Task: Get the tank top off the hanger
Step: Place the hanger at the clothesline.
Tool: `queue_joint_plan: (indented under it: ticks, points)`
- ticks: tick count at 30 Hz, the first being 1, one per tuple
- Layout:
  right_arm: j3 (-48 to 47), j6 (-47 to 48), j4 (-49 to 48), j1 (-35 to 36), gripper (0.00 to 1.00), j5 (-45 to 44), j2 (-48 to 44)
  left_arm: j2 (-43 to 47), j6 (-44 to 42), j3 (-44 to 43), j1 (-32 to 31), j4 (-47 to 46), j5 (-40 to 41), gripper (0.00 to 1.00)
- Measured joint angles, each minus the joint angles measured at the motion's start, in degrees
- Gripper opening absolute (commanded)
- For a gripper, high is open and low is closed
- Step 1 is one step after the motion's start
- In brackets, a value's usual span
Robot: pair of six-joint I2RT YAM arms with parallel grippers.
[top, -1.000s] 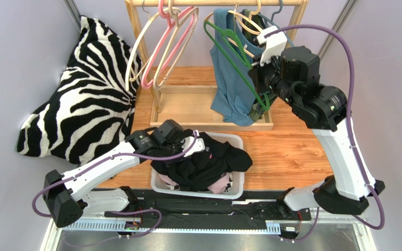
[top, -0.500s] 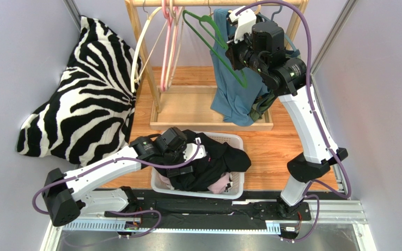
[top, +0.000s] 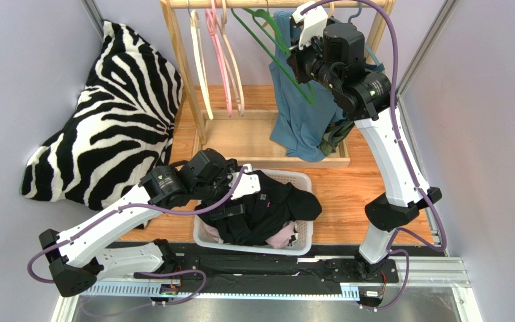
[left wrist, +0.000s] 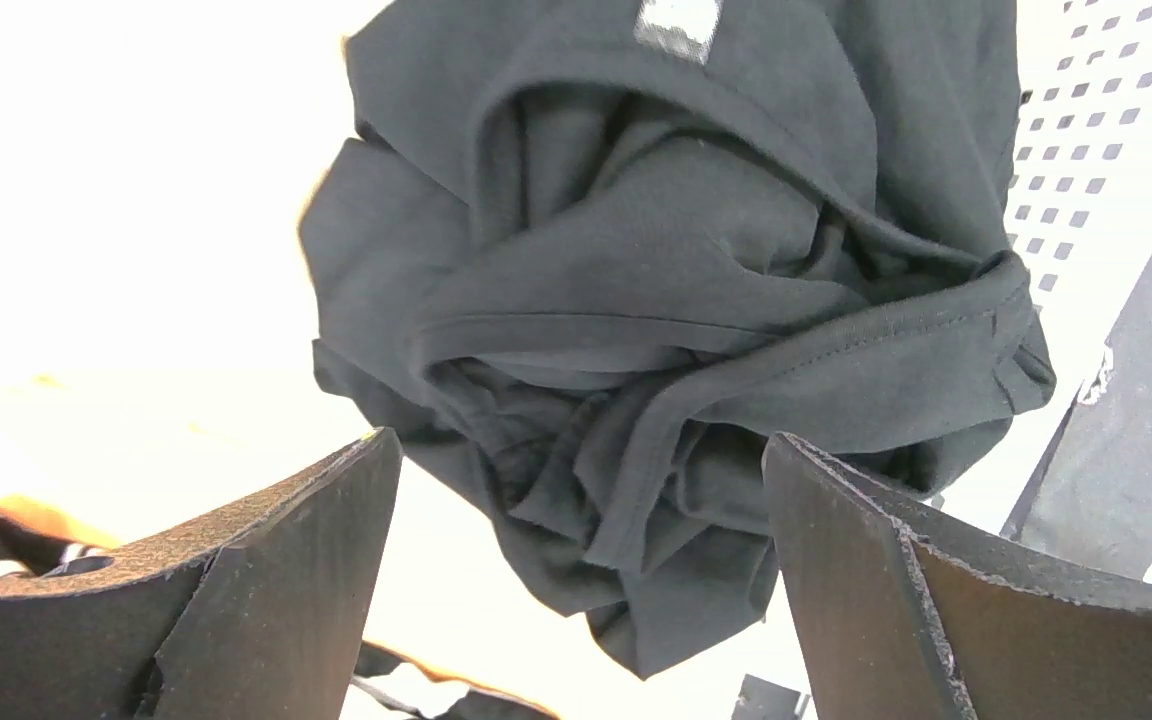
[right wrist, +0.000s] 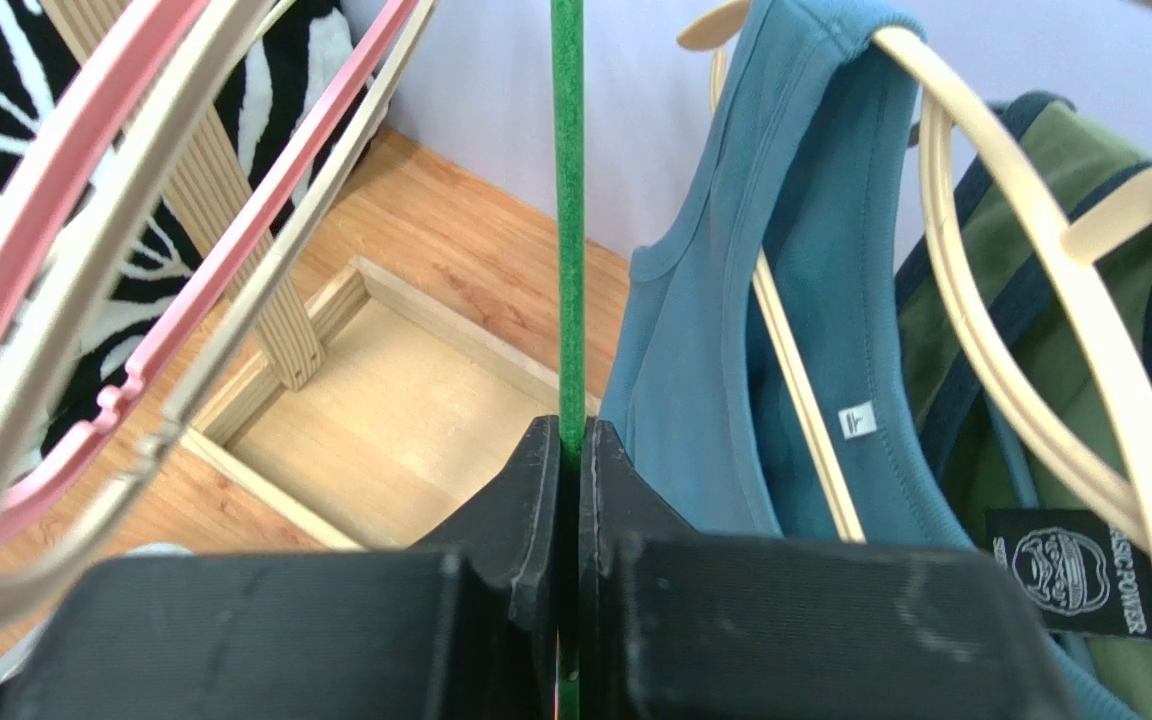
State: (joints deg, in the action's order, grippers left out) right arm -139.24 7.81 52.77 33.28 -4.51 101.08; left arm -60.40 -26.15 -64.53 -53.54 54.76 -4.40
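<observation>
A black tank top (top: 273, 201) lies crumpled in the white basket (top: 307, 236). My left gripper (top: 230, 209) hovers just over it, open. In the left wrist view its fingers (left wrist: 312, 525) stand wide apart with the black cloth (left wrist: 657, 270) beyond them, not pinched. My right gripper (top: 296, 67) is up by the wooden rail (top: 240, 3), shut on a bare green hanger (top: 267, 47). The right wrist view shows the green bar (right wrist: 567, 225) clamped between the jaws of the right gripper (right wrist: 569, 432). A teal tank top (right wrist: 778, 300) hangs on a cream hanger just right of it.
Empty pink (top: 221, 60) and cream hangers (top: 196, 54) hang on the rail's left half. An olive garment (right wrist: 1123, 300) hangs behind the teal one. The rack's wooden base tray (top: 240, 137) sits behind the basket. A zebra-striped pillow (top: 106, 121) leans at the left wall.
My left gripper opened and let go of the black tank top, which stays in the basket. My right arm carried the green hanger closer to the rail. The empty hangers swung back.
</observation>
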Motion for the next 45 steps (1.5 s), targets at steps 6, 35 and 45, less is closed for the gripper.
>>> queue_joint_plan:
  ticks: [6,35,45]
  points:
    - [-1.9,0.2,-1.8,0.0,0.0,0.1,2.4,0.5,-1.2,-2.7,0.0,0.5,-0.8,0.99]
    - [1.5,-1.2,-5.0,-3.3,0.06,4.7,7.2,7.6,-7.6,-13.0,4.3,4.1,2.7,0.99]
    - [12.4,-3.7,-4.9,-0.7,0.72,2.6,0.7,7.6,-13.8,-11.1,4.5,0.0,14.2,0.99]
